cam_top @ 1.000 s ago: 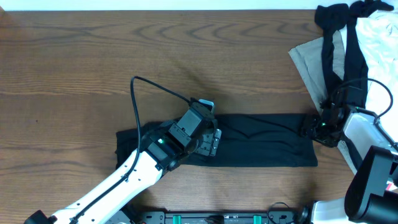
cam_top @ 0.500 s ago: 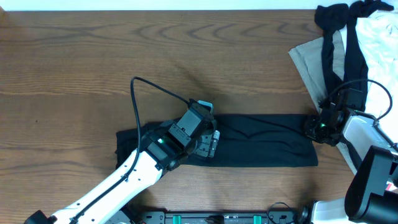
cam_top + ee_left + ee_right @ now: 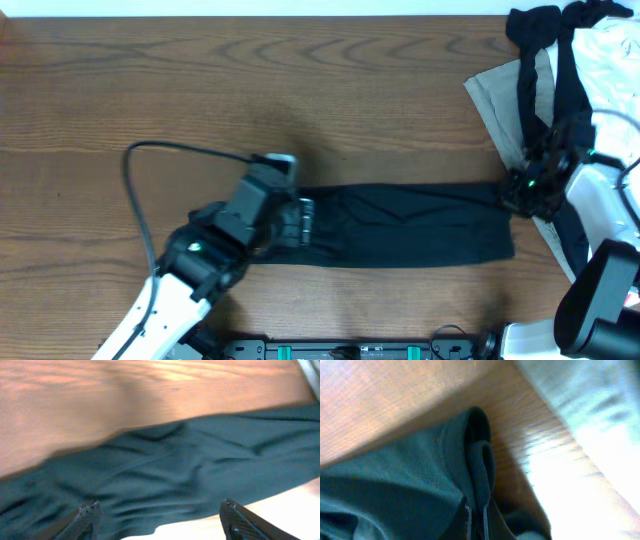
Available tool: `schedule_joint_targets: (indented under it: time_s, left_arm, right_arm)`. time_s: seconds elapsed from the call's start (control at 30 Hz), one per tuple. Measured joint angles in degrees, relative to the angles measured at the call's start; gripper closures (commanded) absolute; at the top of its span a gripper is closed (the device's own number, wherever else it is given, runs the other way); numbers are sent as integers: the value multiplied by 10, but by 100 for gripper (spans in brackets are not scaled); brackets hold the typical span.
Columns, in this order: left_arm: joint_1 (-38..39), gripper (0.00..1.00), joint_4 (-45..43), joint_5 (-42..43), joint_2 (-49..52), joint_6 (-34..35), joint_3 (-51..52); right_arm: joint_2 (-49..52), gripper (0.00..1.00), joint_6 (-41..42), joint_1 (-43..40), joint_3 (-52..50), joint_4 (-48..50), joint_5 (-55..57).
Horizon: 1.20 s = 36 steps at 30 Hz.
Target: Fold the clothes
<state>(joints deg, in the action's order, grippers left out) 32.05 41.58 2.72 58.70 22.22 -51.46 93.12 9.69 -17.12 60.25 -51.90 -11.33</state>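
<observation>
1. The brown wooden table (image 3: 150, 80) bears the black short-sleeved T-shirt of soft thin fabric (image 3: 410, 225), a band running 9-to-3 just toward 6 o'clock of centre.
2. The left gripper (image 3: 300, 222) is over the band's 9 o'clock end.
3. The right gripper (image 3: 508, 196) meets its 3 o'clock end.
4. A beige flat cloth garment (image 3: 497, 95) lies at 2 o'clock, with a white crumpled garment (image 3: 610, 60) on its 3 o'clock side and a black strip-like garment (image 3: 540, 30) draped on both.

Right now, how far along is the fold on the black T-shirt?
Done, it seems: the black T-shirt lies as a long narrow band on the table, so the lengthwise folds look made. In hand: the right gripper has its jaws shut on the band's right end; the left gripper hovers with jaws open over the left part. Left: folding the band across its length.
</observation>
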Motion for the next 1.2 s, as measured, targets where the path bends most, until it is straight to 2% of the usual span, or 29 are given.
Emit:
schedule_joint_targets:
  time_s: [0.2, 0.4, 0.77, 1.2]
  left_arm:
    - [-85, 22, 44, -1, -14, 0, 0]
    - [-110, 22, 47, -1, -14, 0, 0]
    - [-110, 22, 49, -1, -14, 0, 0]
    - [-110, 22, 59, -1, -3, 0, 0]
  right_arm:
    - [-10, 99, 4, 2, 79, -96, 29]
    - [-10, 99, 6, 48, 110, -163, 43]
    - [-10, 99, 69, 223, 112, -156, 46]
    - [-10, 99, 188, 372, 112, -96, 47]
